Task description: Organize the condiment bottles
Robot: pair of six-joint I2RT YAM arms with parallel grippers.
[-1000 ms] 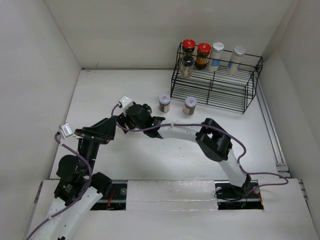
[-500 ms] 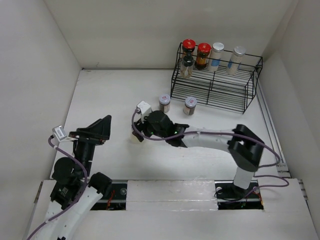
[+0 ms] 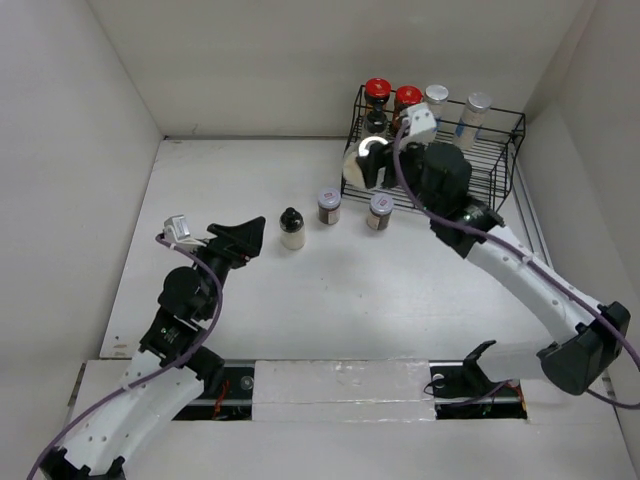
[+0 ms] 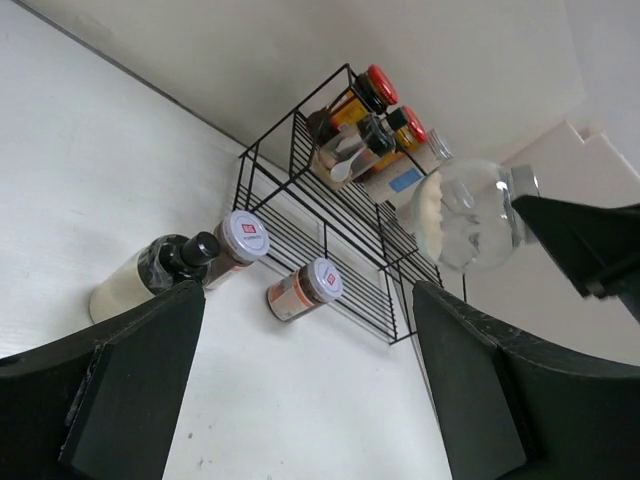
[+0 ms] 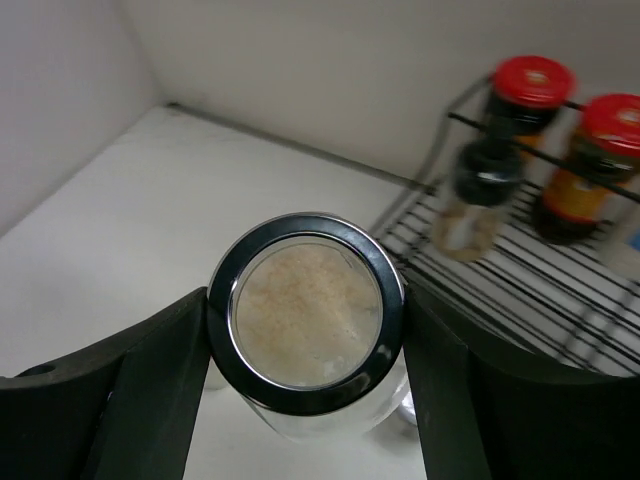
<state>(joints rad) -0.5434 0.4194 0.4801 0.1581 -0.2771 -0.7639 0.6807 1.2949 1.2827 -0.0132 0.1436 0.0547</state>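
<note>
My right gripper [image 3: 366, 163] is shut on a clear jar of cream powder with a dark metal rim [image 5: 305, 318]. It holds the jar in the air at the left front of the black wire rack [image 3: 470, 195]. The jar also shows in the left wrist view [image 4: 465, 215]. My left gripper [image 3: 246, 238] is open and empty, high over the table, left of a cream black-capped bottle [image 3: 292, 229]. Two dark spice jars [image 3: 329, 207] [image 3: 379, 211] stand before the rack. On the rack are two red-capped bottles [image 3: 377, 92] [image 3: 407, 97], a clear black-capped bottle [image 3: 375, 124] and two silver-lidded ones [image 3: 436, 97] [image 3: 477, 104].
The white table [image 3: 220, 180] is boxed in by white walls at the left, back and right. The rack fills the back right corner. A rail [image 3: 540, 250] runs along the table's right side.
My right arm has swung from the middle left of the table up to the rack with the jar. My left gripper has moved right. The cream bottle now stands uncovered.
</note>
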